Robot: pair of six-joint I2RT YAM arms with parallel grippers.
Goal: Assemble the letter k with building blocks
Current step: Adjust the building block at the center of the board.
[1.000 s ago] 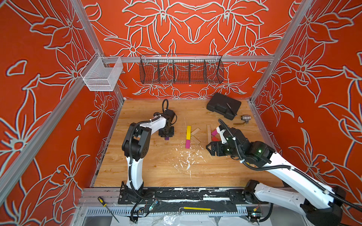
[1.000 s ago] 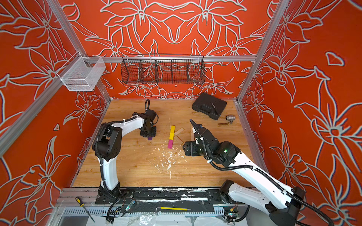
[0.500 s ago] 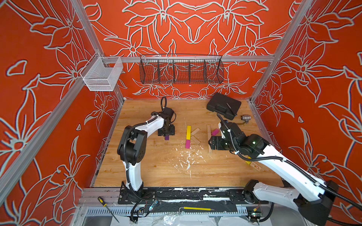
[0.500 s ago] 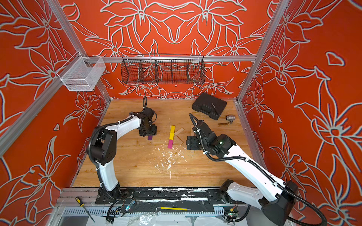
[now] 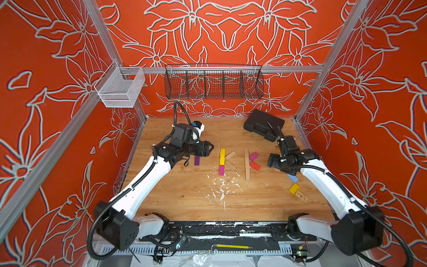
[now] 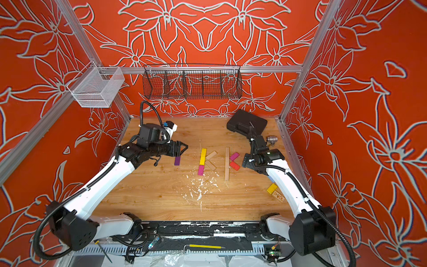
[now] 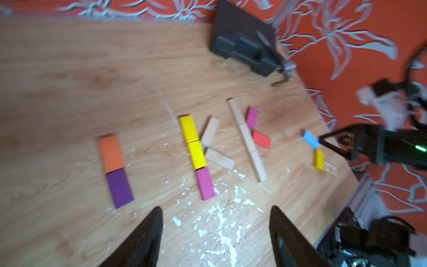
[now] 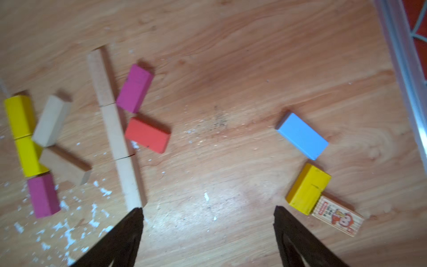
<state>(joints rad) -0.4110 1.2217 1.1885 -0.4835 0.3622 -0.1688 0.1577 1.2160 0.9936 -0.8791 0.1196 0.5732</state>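
Fifteen blocks (image 7: 189, 128), one case (image 7: 242, 39), one fitting (image 7: 287, 68)

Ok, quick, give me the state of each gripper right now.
Left gripper: open, holding nothing.
Right gripper: open wide, holding nothing.

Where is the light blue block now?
In the right wrist view, the light blue block lies flat at the right side of the table, just beyond the loose yellow block, not touching it.
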